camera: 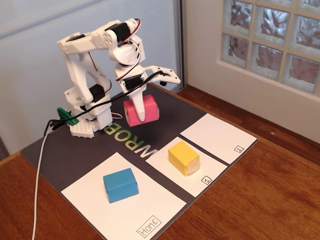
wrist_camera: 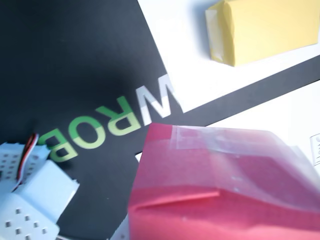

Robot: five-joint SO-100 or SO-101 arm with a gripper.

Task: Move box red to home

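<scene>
Dark mat (camera: 75, 155): lay under everything, with green and white lettering just below the gripper.
Home sheet (camera: 150, 205): the largest white paper, well forward of the gripper toward the camera in the fixed view, its "HOME" label at the near corner.
Arm (camera: 90, 65): white, folded over its base at the back of the mat.
Blue block (camera: 120, 185): sat on the home sheet, between the gripper and the label.
Yellow block (camera: 183, 157): sat on the sheet marked 1, beside the home sheet and forward-right of the gripper.
Red box (camera: 142, 110): pinched by the gripper, raised off the mat; filled the lower wrist view (wrist_camera: 225, 185).
Gripper (camera: 140, 112): fingers pressed against the red box, one white finger across its front face.
</scene>
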